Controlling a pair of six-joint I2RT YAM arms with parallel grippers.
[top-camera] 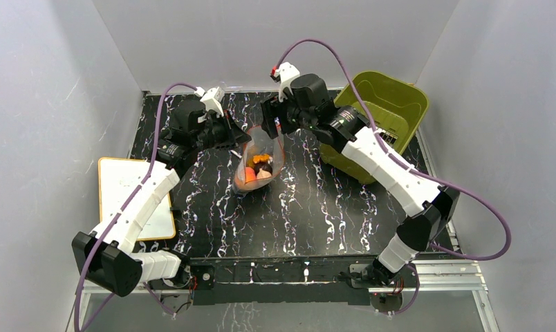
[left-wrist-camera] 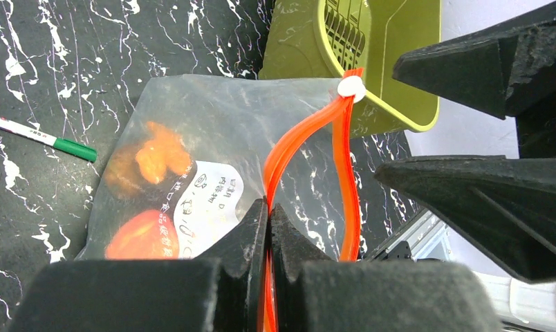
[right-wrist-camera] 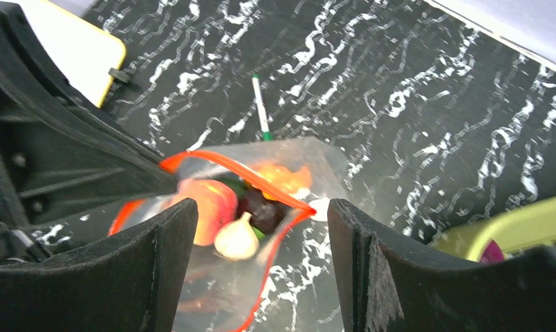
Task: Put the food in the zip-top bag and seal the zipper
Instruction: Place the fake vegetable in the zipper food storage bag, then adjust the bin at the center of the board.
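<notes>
Near the basket (left-wrist-camera: pixel 400 69), left hand (left-wrist-camera: pixel 269 211) pinches the zipper (left-wrist-camera: pixel 301 133) edge.

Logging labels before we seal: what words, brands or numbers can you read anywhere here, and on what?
white label on the zip-top bag: dark printed characters, sideways, not legible.
pen barrel: tiny dark print, too small to read.
whiteboard: no writing visible.
No other text seen.

Robotics lab cell: 2 arms (top-camera: pixel 140 200) bolted to a black marbled table (top-camera: pixel 310 214) inside plain white walls (top-camera: pixel 261 34).
</notes>
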